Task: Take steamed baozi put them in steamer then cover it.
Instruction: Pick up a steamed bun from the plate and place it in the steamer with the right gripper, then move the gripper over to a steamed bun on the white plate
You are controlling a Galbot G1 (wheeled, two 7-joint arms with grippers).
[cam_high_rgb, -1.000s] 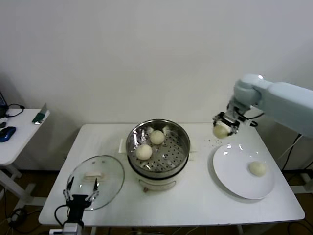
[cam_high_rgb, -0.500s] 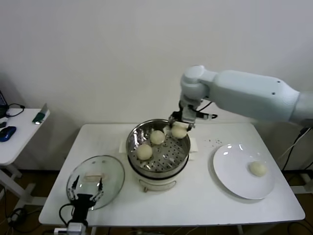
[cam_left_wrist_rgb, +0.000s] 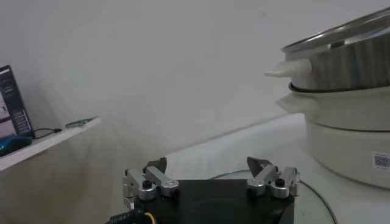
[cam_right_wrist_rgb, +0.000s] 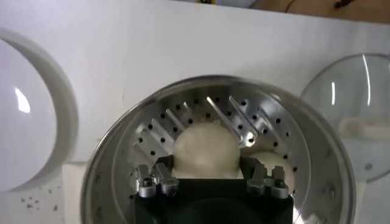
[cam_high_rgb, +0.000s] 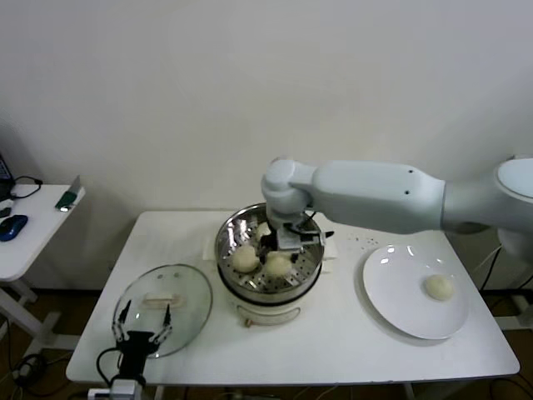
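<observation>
My right gripper [cam_high_rgb: 279, 247] reaches down into the steamer [cam_high_rgb: 310, 260] and is shut on a cream baozi [cam_high_rgb: 277, 265], low over the perforated tray. In the right wrist view the bun [cam_right_wrist_rgb: 206, 148] sits between the fingers of that gripper [cam_right_wrist_rgb: 206, 175]. Two more baozi lie in the steamer, one on the left [cam_high_rgb: 244, 260] and one at the back [cam_high_rgb: 262, 228], partly hidden by the gripper. A fourth baozi [cam_high_rgb: 439, 287] lies on the white plate [cam_high_rgb: 391, 292]. The glass cover [cam_high_rgb: 171, 304] lies flat on the table at front left. My left gripper [cam_high_rgb: 142, 318] hovers open at its near edge.
The steamer's steel pot [cam_left_wrist_rgb: 347, 52] and white base [cam_left_wrist_rgb: 353, 140] stand close by in the left wrist view. A side table [cam_high_rgb: 25, 233] with small items stands at far left. The plate [cam_right_wrist_rgb: 27, 128] and the cover [cam_right_wrist_rgb: 356, 103] flank the steamer in the right wrist view.
My right arm has swung from above the plate across to the steamer, carrying the baozi, and has lowered it inside. The left gripper has barely moved.
</observation>
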